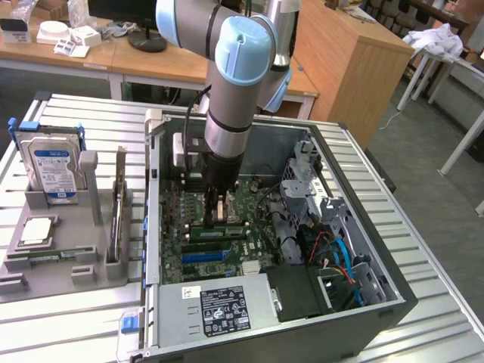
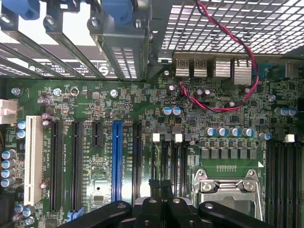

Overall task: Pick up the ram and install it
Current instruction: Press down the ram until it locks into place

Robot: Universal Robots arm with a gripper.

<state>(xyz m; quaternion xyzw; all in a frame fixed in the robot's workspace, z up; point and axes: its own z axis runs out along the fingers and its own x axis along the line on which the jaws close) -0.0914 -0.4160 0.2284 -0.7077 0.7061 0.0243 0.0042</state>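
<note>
My gripper reaches down into the open computer case, low over the green motherboard. In the wrist view its black fingers are pressed together, with nothing visible between them. They hang over the narrow memory slots beside the processor socket. I cannot tell whether a stick sits in the slot under them. A long green ram lies flat in the grey holder at the exterior view's left, well away from the gripper. Another thin stick stands on edge there.
The holder also carries a silver hard drive with a blue label and a small square silver chip. Inside the case are a power supply, a drive cage and coloured cables. Red wires cross near the rear ports.
</note>
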